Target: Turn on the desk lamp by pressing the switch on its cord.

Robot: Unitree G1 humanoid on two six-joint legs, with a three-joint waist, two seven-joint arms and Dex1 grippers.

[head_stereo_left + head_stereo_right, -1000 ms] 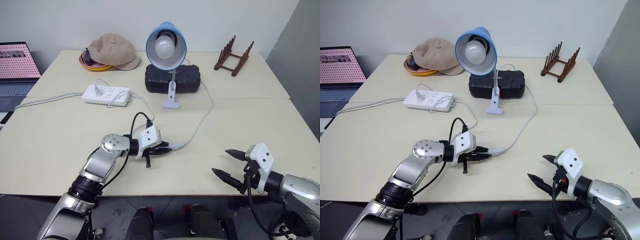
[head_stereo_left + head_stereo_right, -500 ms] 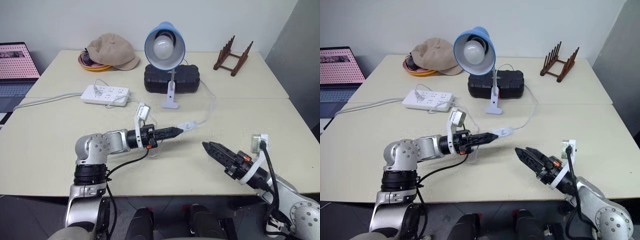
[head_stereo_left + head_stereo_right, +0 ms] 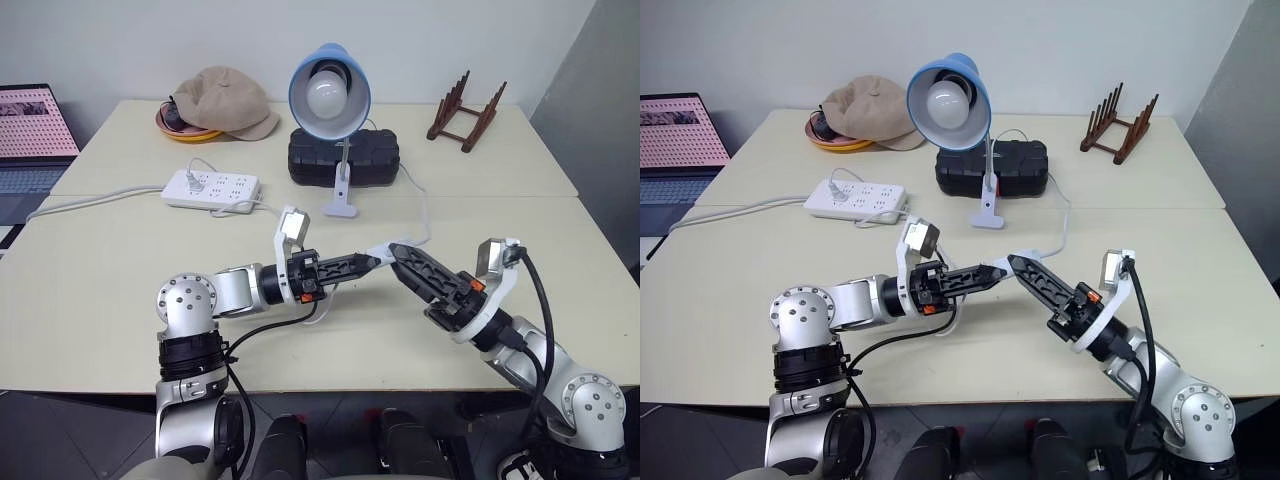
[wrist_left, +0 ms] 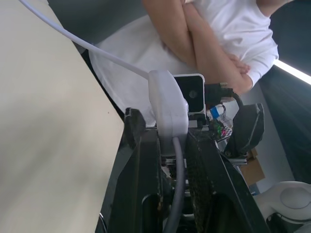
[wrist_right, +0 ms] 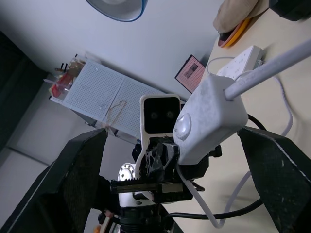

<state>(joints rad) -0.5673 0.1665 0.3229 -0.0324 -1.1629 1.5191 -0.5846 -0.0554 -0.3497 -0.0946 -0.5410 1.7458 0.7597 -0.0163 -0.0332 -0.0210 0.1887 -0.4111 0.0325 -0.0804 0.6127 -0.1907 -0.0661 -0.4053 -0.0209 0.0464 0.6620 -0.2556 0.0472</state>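
Note:
The desk lamp [image 3: 330, 88], with a blue shade and white bulb, stands unlit at the back on its white clip base [image 3: 342, 206]. Its thin white cord [image 3: 421, 222] runs forward to the switch [image 3: 377, 254], which hangs above the table's middle. My left gripper [image 3: 366, 261] is shut on the switch [image 4: 168, 104], pointing right. My right gripper [image 3: 398, 252] meets it from the right, open. Its fingers [image 5: 82, 179] stand wide on either side of the switch [image 5: 210, 118], apart from it.
A white power strip [image 3: 212, 187] lies at the back left, with a beige hat [image 3: 222, 100] on an orange dish behind it. A black case [image 3: 345, 158], a wooden rack [image 3: 465, 112] and a laptop [image 3: 35, 130] line the far side. A person [image 4: 214, 34] in white sits nearby.
My left gripper has lifted the switch off the table and rolled. My right gripper has risen and swung left until its open fingers straddle the switch.

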